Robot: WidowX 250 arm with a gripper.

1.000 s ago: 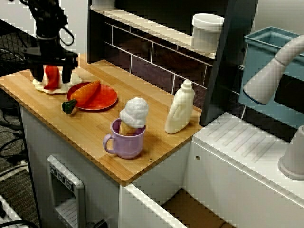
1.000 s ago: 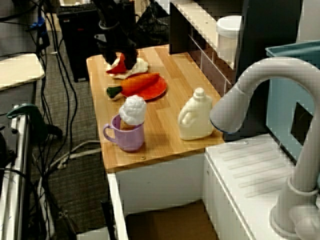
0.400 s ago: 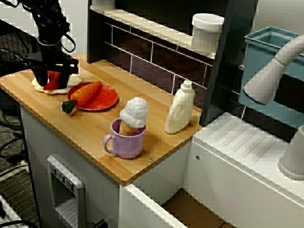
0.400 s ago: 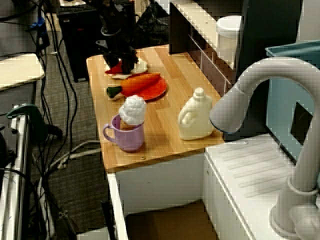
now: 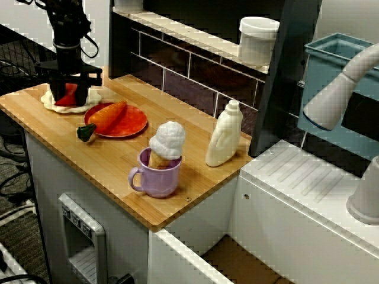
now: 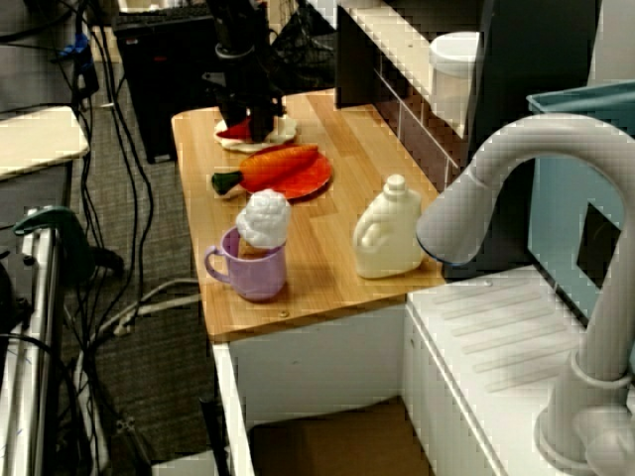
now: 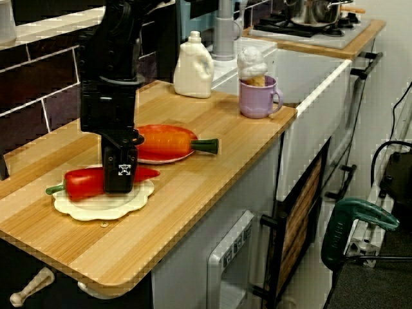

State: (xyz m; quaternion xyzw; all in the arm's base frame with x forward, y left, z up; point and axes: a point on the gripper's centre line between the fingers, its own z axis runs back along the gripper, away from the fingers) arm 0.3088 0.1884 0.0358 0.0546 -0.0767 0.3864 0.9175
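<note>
The red pepper (image 7: pixel 80 182) lies on its side on a cream scalloped plate (image 7: pixel 103 209) at the end of the wooden counter (image 7: pixel 212 187), its green stem pointing away from the other dishes. The gripper (image 7: pixel 120 181) comes straight down over the pepper's middle. In the low side view one black finger covers the pepper's near flank, and in the high view from the front the two fingers stand on either side of the red body, closed against it while it rests on the plate. Just beside the cream plate sits an orange plate (image 7: pixel 153 157) carrying a carrot (image 7: pixel 168 140), whose green top hangs over the rim toward the counter's front edge. Farther along the counter, well apart from the gripper, a purple mug (image 7: pixel 256 98) stands near the front edge with a white ice-cream toy (image 7: pixel 252 63) upright in it. A white detergent bottle (image 7: pixel 194 66) stands upright near the tiled back wall.
</note>
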